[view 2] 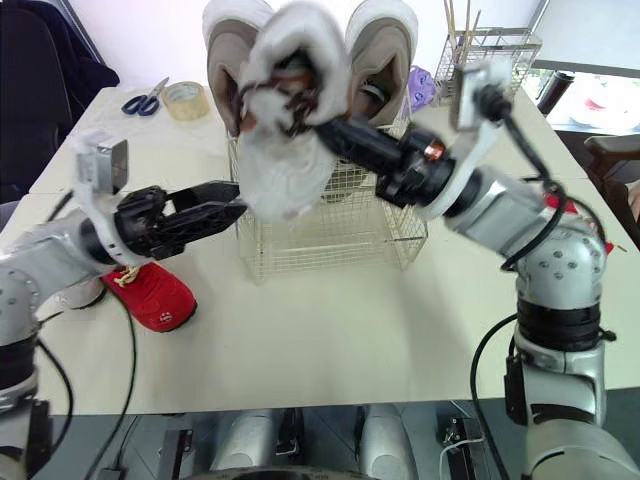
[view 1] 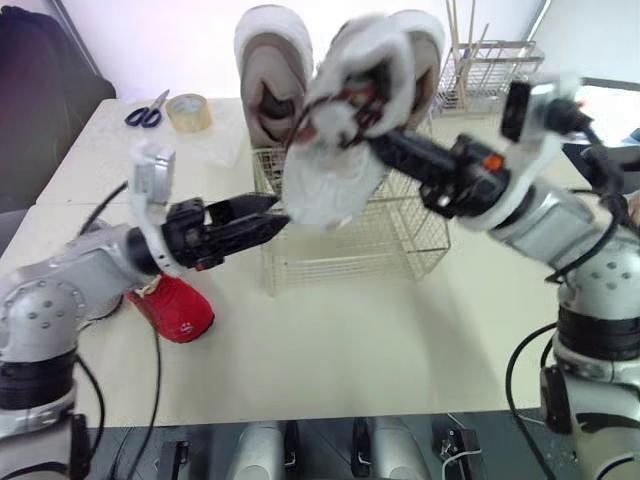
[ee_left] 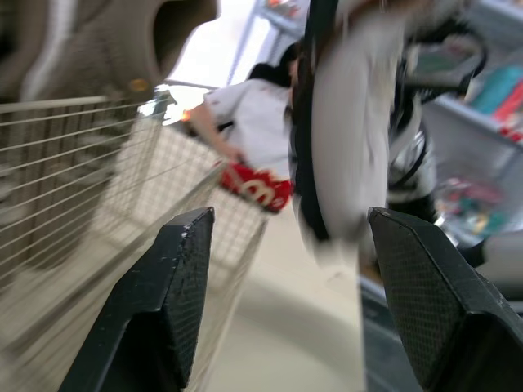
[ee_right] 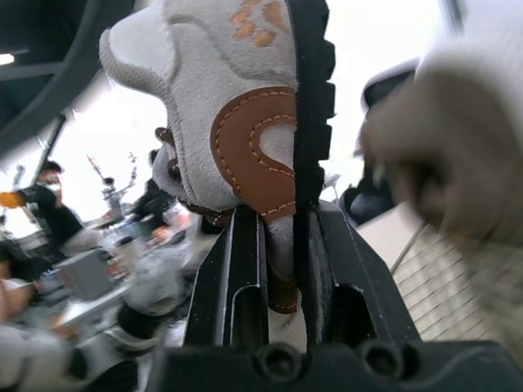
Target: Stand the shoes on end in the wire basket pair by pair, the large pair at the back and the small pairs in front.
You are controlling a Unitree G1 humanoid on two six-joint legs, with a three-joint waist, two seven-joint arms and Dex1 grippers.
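The wire basket (view 1: 400,250) stands mid-table with the large beige pair (view 1: 272,70) on end at its back. My right gripper (view 1: 372,135) is shut on a small grey-white shoe with brown trim (view 1: 335,160), held in the air over the basket's front left part. The right wrist view shows its fingers (ee_right: 245,269) clamped on the small shoe (ee_right: 237,98) below the laces. My left gripper (view 1: 268,213) is open at the basket's left front corner, just below that shoe, touching nothing. A small red shoe (view 1: 178,306) lies on the table under my left arm.
Scissors (view 1: 148,108) and a roll of tape (view 1: 187,112) lie at the back left. A second wire rack (view 1: 492,68) stands at the back right. The table's near half in front of the basket is bare. A person (ee_left: 245,114) is in the background beyond the basket.
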